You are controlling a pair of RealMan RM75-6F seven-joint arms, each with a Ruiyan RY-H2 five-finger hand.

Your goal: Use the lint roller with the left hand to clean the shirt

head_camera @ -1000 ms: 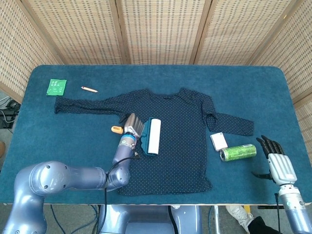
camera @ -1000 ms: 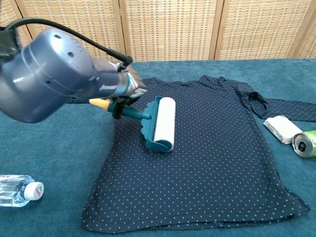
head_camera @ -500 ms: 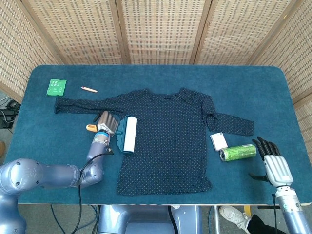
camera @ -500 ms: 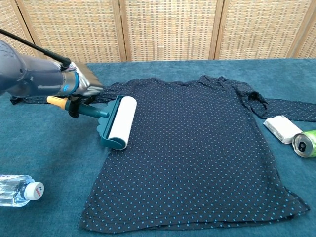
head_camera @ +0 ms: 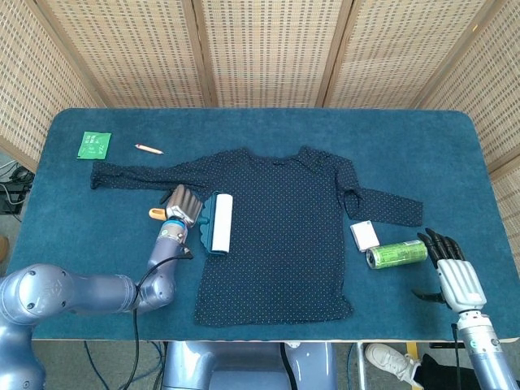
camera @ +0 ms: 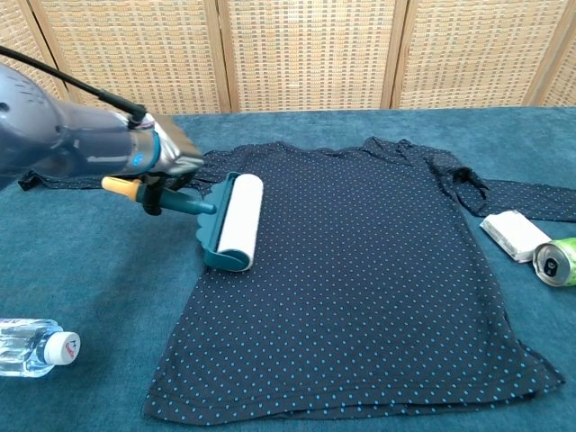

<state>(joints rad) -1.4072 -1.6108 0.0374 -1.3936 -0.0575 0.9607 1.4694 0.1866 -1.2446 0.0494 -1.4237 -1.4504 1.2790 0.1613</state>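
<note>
A dark navy dotted shirt (head_camera: 280, 219) (camera: 360, 288) lies flat in the middle of the blue table. My left hand (head_camera: 180, 206) (camera: 171, 157) grips the orange-ended handle of a teal lint roller (head_camera: 218, 223) (camera: 236, 222). The roller's white drum rests on the shirt's left side, near its edge. My right hand (head_camera: 452, 266) hovers open above the table at the right front, just right of a green can, holding nothing. It does not show in the chest view.
A green can (head_camera: 396, 253) (camera: 555, 261) and a white block (head_camera: 365, 236) (camera: 514, 235) lie right of the shirt. A clear bottle (camera: 34, 346) lies at the front left. A green packet (head_camera: 94, 145) and an orange pencil (head_camera: 149, 149) sit at the back left.
My left hand first swept the roller left across the shirt to its left edge, then shifted it slightly back to the right. My right hand drifted a little to the left.
</note>
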